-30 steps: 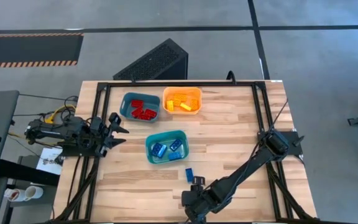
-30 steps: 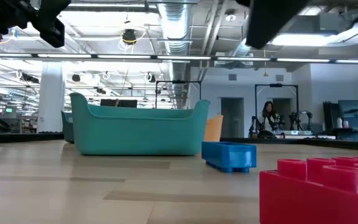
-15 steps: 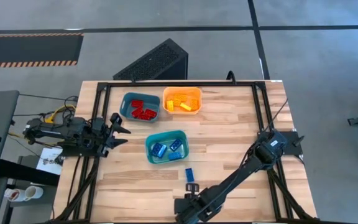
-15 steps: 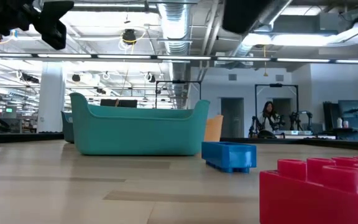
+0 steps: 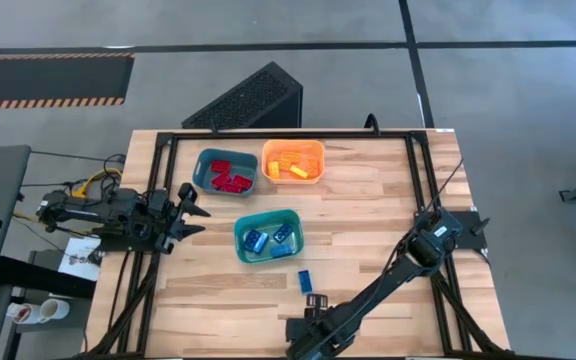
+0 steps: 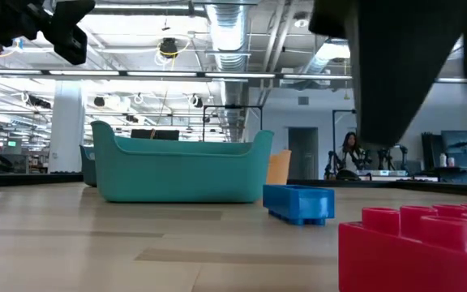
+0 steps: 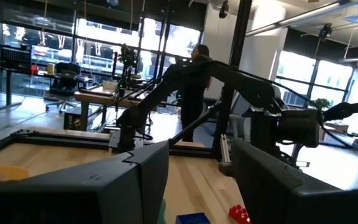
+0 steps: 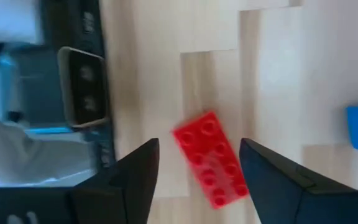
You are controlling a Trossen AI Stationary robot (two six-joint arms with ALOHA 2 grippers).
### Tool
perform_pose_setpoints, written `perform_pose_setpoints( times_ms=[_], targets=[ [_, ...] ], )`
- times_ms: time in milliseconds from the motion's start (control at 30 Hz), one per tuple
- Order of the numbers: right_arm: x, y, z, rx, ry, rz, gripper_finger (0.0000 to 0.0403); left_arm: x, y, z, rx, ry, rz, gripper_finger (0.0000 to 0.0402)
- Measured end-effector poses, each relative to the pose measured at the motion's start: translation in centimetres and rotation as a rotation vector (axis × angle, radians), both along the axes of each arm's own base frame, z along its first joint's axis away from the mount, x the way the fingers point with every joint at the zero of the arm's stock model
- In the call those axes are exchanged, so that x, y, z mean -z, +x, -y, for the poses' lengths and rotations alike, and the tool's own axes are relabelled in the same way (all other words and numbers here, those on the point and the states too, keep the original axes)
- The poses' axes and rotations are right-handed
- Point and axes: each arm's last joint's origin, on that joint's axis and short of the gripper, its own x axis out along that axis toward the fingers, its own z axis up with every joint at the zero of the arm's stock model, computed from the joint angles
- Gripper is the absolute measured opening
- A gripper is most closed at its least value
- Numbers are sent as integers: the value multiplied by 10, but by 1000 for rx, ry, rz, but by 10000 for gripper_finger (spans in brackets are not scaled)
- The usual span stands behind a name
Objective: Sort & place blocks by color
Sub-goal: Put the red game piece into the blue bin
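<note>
Right claw (image 8: 194, 177), spread, hovers over a red studded plastic brick (image 8: 210, 158) near the surface's front edge; square its fingers to the brick's long sides before descending.

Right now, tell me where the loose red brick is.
The red brick lies flat on the wooden table at its near edge, beneath the right gripper, whose open fingers straddle it. A loose blue brick lies just beyond it.

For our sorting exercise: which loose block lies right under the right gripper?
The red block, between the right gripper's open fingers near the table's front edge; the loose blue block lies beside the teal tray.
</note>
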Motion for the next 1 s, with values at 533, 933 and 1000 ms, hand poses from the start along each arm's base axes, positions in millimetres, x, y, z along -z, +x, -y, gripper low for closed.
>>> perform_pose_setpoints(
  times_ms=[533,933,1000],
  targets=[
    [34,-1,4,-24,-89,-131,276,0,0,0,0,0,1,163],
    [45,2,6,-31,-86,-167,182,0,0,0,-2,-1,0,163],
    [40,4,10,-23,-77,-166,135,0,0,0,-5,-1,0,163]
  ],
)
